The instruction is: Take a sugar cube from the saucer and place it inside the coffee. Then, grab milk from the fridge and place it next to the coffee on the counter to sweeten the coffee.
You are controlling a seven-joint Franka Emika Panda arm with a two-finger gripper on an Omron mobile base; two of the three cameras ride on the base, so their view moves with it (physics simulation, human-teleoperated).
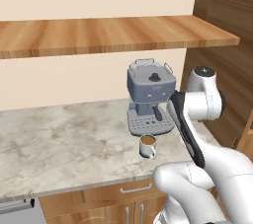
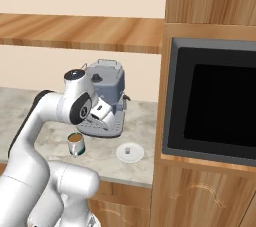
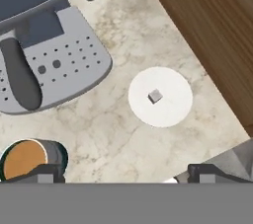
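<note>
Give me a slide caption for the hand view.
Open gripper above the counter: sugar cube on saucer, coffee near the espresso machine.

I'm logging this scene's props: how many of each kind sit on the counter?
Espresso machine: 1
Mug of coffee: 1
Saucer: 1
Sugar cube, lying on the saucer: 1
Total: 4

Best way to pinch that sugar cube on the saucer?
Come straight down on the sugar cube, open gripper fingers on two opposite flat faces. It lies alone mid-saucer, turned relative to the fingers, so rotating the wrist to square up would likely help.
</note>
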